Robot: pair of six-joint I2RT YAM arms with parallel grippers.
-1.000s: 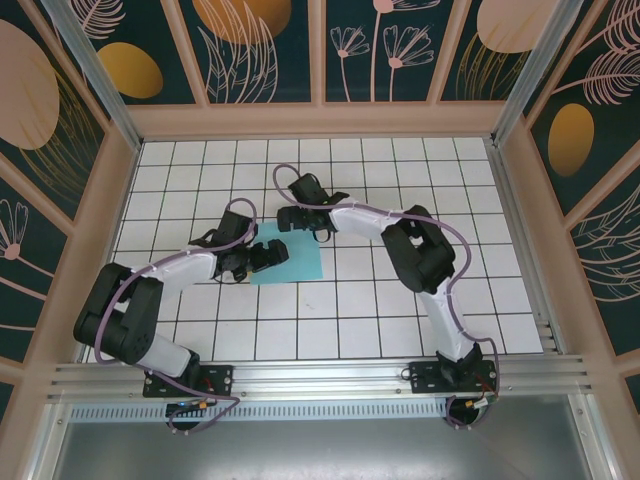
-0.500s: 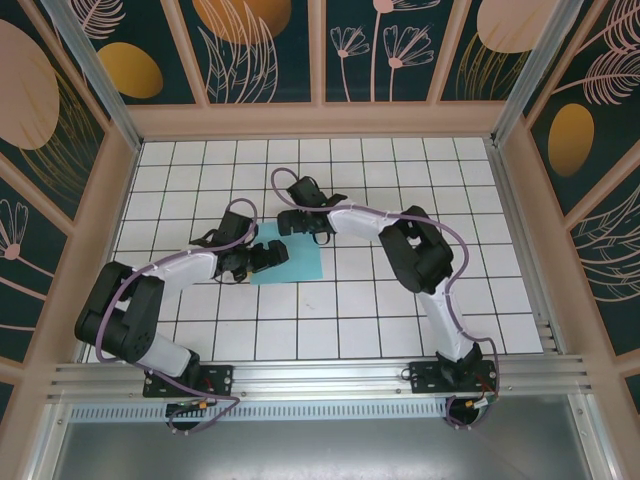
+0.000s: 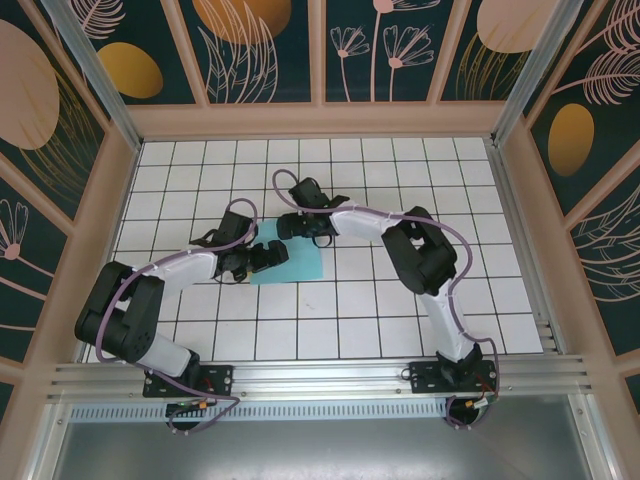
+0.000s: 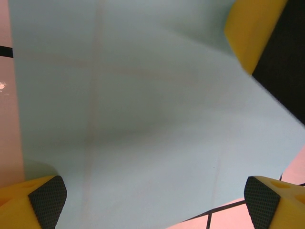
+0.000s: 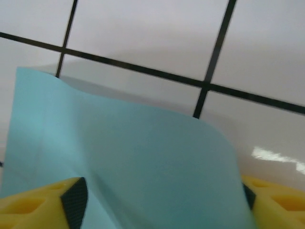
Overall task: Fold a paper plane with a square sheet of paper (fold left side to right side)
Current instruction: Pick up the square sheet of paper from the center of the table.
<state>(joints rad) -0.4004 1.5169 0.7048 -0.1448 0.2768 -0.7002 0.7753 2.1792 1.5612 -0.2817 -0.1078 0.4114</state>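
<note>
The square sheet of paper [image 3: 300, 264] is turquoise and lies on the white grid table, partly under both grippers. My left gripper [image 3: 263, 255] is over its left part; in the left wrist view its jaws [image 4: 155, 200] stand wide open, low above the paper [image 4: 143, 105], which shows faint creases. My right gripper [image 3: 300, 226] is at the sheet's far edge. In the right wrist view the paper [image 5: 143, 157] bulges up in a hump between the open fingers [image 5: 161, 200]. A yellow finger [image 4: 250, 28] of the right gripper touches the sheet. A paper plane is out of view.
The white tiled table [image 3: 400, 290] is boxed in by wooden-framed walls [image 3: 320, 118] at the back and both sides. An aluminium rail [image 3: 320, 378] runs along the near edge at the arm bases.
The right gripper's jaws have narrowed on the sheet's far edge and the gripper has shifted slightly. The left arm has not moved.
</note>
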